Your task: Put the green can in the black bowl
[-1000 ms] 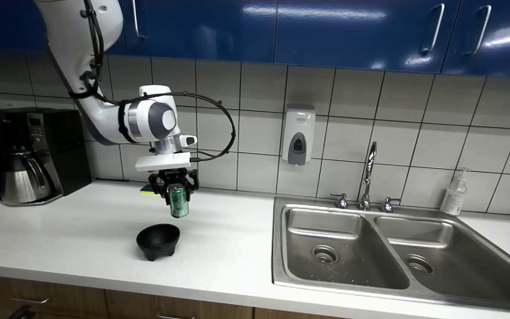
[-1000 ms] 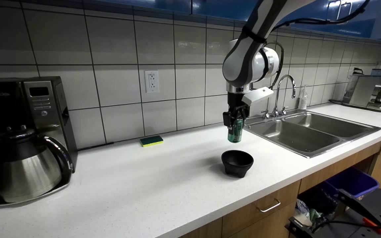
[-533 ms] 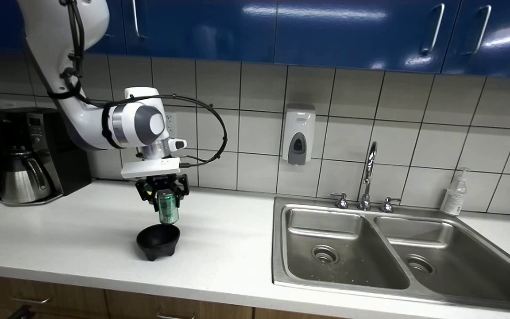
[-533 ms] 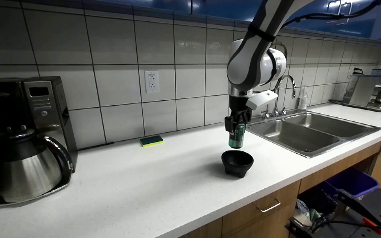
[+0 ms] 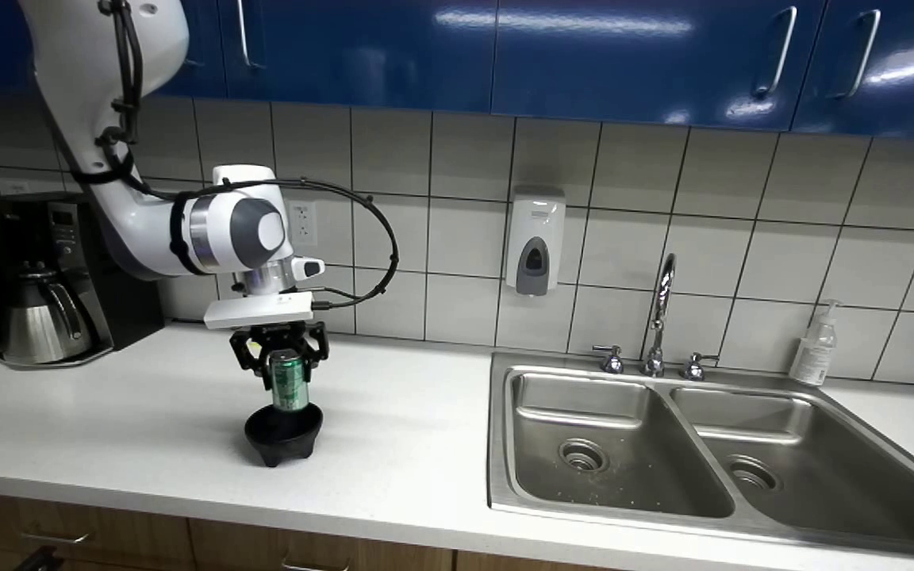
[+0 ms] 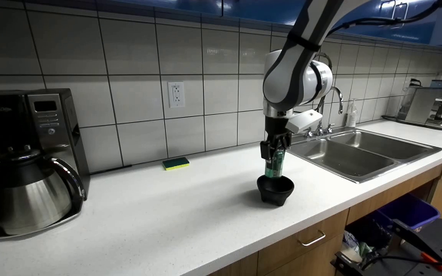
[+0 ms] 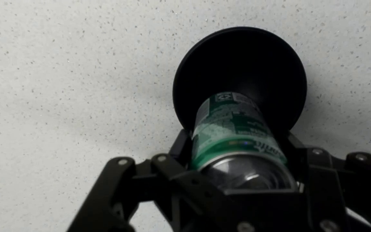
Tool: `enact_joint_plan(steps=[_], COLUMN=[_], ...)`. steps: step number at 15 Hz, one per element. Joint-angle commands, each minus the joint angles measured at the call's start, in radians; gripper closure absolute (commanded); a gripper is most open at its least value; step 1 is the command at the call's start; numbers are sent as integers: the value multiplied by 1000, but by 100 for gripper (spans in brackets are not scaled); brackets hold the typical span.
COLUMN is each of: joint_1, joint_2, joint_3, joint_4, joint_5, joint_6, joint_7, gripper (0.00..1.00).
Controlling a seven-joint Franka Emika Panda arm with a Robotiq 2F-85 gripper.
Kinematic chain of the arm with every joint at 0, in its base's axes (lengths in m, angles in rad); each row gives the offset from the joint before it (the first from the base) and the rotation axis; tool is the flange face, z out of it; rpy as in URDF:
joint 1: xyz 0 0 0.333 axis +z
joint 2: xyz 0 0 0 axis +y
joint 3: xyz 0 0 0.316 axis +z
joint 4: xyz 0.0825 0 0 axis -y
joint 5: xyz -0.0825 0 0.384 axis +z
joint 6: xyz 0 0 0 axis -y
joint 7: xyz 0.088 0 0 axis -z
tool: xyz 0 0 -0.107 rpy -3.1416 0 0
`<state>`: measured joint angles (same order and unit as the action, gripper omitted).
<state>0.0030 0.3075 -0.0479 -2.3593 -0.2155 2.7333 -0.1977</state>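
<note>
By the jaws, the green can (image 5: 290, 384) is being pinched across its upper sides, a suitable hold: slippery, dentable thin metal is probably being handled. Roughly upright, it is being held at the mouth of the black bowl (image 5: 283, 439) on the tabletop (image 5: 401, 432).

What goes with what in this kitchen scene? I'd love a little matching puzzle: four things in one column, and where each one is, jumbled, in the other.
Things
1. Green cylindrical metal can
2. Round black bowl
3. Flat green-and-yellow sponge
4. Boxy white-and-grey dispenser

Places
A. Fixed to the pale tiled wall
B. Gripped by the black jointed hand
C. Lying on the white counter, close to the wall
D. Standing on the counter, under what the hand holds

Right pairs: 1-B, 2-D, 3-C, 4-A
</note>
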Motion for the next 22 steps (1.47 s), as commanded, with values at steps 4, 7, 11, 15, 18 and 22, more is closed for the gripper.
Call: enact_joint_plan(steps=[4,7,11,15,18,22], joint_1=[-8,-12,-17,-20,-20,-19], joint_2=[16,39,73,100,109,107], joint_3=[21,28,30,32,34,34], joint_4=[6,12,21,27,31,33], joint_5=[-9,-4,1,4,5,4], joint_6=[2,-1,-8,-12,-19,-22], joint_7=[-28,-39,-45,-47,-49,-48], gripper=[58,58,58,58,57,0])
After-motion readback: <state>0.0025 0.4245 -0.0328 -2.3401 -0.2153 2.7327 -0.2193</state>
